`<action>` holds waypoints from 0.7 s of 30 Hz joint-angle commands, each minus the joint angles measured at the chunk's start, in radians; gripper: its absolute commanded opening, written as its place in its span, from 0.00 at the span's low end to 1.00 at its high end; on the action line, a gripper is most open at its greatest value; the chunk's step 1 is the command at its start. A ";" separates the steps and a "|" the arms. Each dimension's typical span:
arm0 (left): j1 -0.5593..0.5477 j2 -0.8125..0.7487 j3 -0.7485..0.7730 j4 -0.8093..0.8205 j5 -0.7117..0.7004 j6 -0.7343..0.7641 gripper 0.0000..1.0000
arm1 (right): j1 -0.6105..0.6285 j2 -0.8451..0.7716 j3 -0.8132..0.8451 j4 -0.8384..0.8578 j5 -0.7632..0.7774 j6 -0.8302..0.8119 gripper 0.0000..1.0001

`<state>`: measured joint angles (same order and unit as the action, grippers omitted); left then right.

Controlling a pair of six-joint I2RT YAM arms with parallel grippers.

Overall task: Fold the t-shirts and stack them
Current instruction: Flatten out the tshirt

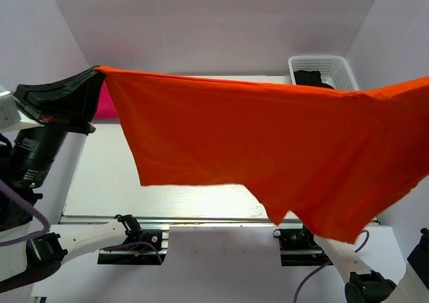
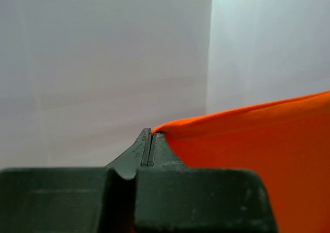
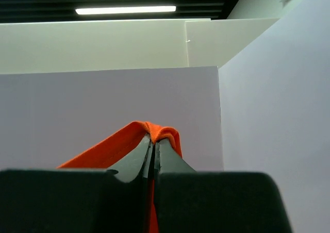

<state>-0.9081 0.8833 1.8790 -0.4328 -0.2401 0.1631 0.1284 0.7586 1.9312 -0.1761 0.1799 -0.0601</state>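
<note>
Holding the bright orange cloth t-shirt (image 1: 268, 142) spread, left tool (image 2: 150, 139) and right tool (image 3: 153, 139) each clamp its edge. Better to lower both evenly.

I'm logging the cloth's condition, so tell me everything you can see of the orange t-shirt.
The orange t-shirt is plain, bright, soft-looking cloth, held up in the air and spread wide across the top view. Its upper edge runs nearly taut between the left tool and the right tool, each shut on a pinch of cloth. The lower edge hangs uneven.

Orange t-shirt (image 1: 268, 142) stretched aloft, magenta t-shirt (image 1: 102, 108) behind
</note>
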 commanded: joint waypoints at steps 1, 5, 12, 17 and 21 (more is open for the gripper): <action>0.006 -0.007 -0.055 -0.008 -0.002 -0.028 0.00 | -0.004 0.011 -0.058 0.046 0.047 -0.029 0.00; 0.006 -0.058 -0.281 0.136 -0.149 -0.046 0.00 | -0.003 0.016 -0.231 0.108 0.079 0.000 0.00; 0.006 0.020 -0.635 0.359 -0.505 -0.149 0.00 | -0.004 0.119 -0.617 0.275 0.073 0.135 0.00; 0.027 0.230 -0.701 0.333 -0.856 -0.270 0.00 | -0.003 0.289 -0.859 0.441 -0.054 0.224 0.00; 0.096 0.362 -0.721 0.195 -0.884 -0.451 0.00 | 0.001 0.511 -0.848 0.451 -0.169 0.246 0.00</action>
<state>-0.8642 1.2293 1.1683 -0.1741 -0.9707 -0.1303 0.1284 1.1973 1.0546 0.1211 0.1085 0.1303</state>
